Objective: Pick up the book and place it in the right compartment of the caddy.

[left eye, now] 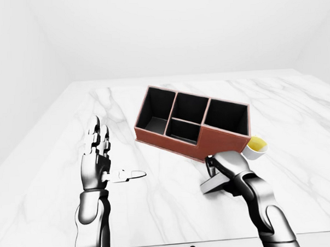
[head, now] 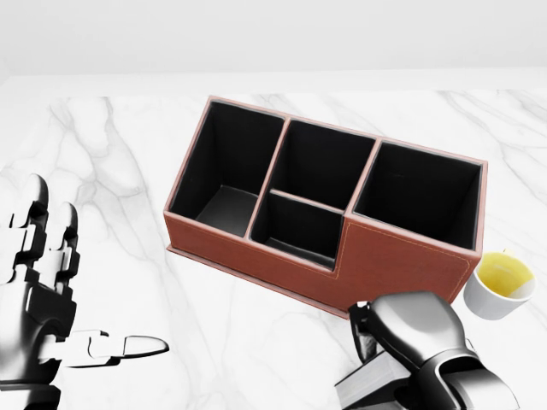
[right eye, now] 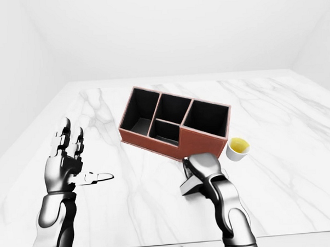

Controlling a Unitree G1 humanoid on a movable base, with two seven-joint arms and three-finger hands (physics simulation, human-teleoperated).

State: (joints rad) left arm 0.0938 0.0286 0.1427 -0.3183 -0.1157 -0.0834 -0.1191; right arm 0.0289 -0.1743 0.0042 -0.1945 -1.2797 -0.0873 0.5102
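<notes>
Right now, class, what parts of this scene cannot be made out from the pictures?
- The book: mostly under the right hand; cover and title unseen; cut by the bottom edge in the head view.
- Right hand's fingers: under its own shell, so the grip cannot be confirmed.
- The caddy: its near wall hides the right compartment's floor.
- The cup: its yellow contents cannot be identified.
</notes>
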